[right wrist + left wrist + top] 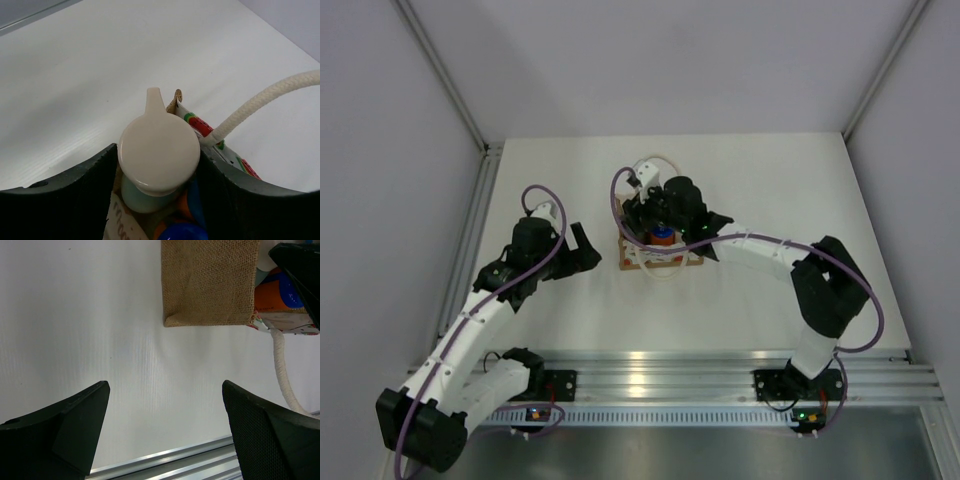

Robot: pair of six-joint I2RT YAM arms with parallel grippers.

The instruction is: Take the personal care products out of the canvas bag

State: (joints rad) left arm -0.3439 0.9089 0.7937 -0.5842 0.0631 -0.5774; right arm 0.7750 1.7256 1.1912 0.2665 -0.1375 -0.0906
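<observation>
Right wrist: pump bottle (159, 152) between fingers (75, 195)

Bag (210, 280) showing coarse, rough brown burlap weave, rope handle (265, 102) looking like twisted matt cream cotton, pump top (159, 150) gleaming as smooth beige plastic, table (100, 315) appearing matt white and finely ribbed, rail (720, 365) shining as brushed metal.

One bag (210, 285), at least three bottles (159, 150) visible

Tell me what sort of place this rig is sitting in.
Most likely a lab test cell for robots, not a home or shop: a white tabletop closed in by plain grey panel walls, with an aluminium rail along the near edge.
</observation>
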